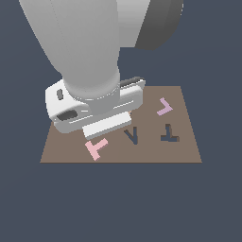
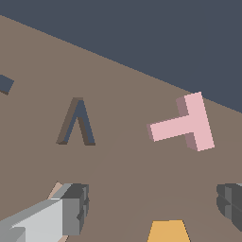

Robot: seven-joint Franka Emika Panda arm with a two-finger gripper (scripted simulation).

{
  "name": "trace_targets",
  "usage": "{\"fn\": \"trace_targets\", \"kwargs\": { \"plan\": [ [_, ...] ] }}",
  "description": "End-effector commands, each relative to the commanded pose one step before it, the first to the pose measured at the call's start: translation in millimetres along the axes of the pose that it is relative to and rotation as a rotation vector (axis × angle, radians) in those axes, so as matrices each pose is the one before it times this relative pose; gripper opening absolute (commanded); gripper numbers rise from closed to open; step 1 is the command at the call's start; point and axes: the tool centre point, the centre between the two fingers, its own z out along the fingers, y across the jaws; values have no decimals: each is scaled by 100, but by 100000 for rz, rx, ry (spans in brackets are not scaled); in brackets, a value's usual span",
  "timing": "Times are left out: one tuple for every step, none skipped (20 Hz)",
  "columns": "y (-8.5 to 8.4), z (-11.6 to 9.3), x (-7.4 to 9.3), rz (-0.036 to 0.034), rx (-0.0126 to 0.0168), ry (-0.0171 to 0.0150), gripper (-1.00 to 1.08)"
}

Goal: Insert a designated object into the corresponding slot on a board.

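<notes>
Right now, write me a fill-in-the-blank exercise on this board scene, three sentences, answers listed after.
1. The pink T-shaped piece lies flat on the brown ____.
2. The dark cutout between the pink piece and the T-shaped slot has the shape of the letter ____.
3. The gripper has its fingers spread apart and holds ____.

Missing words: board; V; nothing

Brown board [image 1: 61, 149] on dark floor [image 1: 118, 203]
</notes>
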Motion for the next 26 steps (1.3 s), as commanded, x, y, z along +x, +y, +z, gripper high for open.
{"fn": "trace_targets", "kwargs": {
  "plan": [
    [1063,1166,770,-5700,-17,74,100],
    [388,414,278,-1999,-11,7,100],
    [364,390,265,-1890,-12,5,100],
    [342,365,251,-1773,-12,4,100],
    [319,339,235,-1653,-12,3,100],
    [294,313,221,-1535,-12,2,100],
    [270,287,207,-1413,-12,1,100],
    [246,260,192,-1290,-12,0,100],
    [221,234,177,-1168,-11,0,100],
    [198,211,162,-1056,-11,-1,100],
    [179,188,145,-944,-10,-1,100],
    [158,167,130,-840,-9,-1,100],
    [139,146,116,-737,-8,-1,100],
    [119,125,102,-637,-7,-1,100],
    [100,105,89,-539,-6,-1,100],
    [81,85,76,-442,-5,-1,100],
    [64,65,63,-345,-4,-1,100],
    [48,45,49,-249,-3,-1,100],
    [25,27,42,-169,-2,-1,100],
    [18,10,21,-69,-1,-1,100],
    [12,1,1,0,0,0,100],
    [-58,-4,-51,201,34,-39,100],
    [3,41,-1,0,0,0,100],
    [10,122,-2,0,0,0,100],
    [17,204,-4,0,0,0,100],
    [-14,275,26,-68,-10,10,100]
  ]
}}
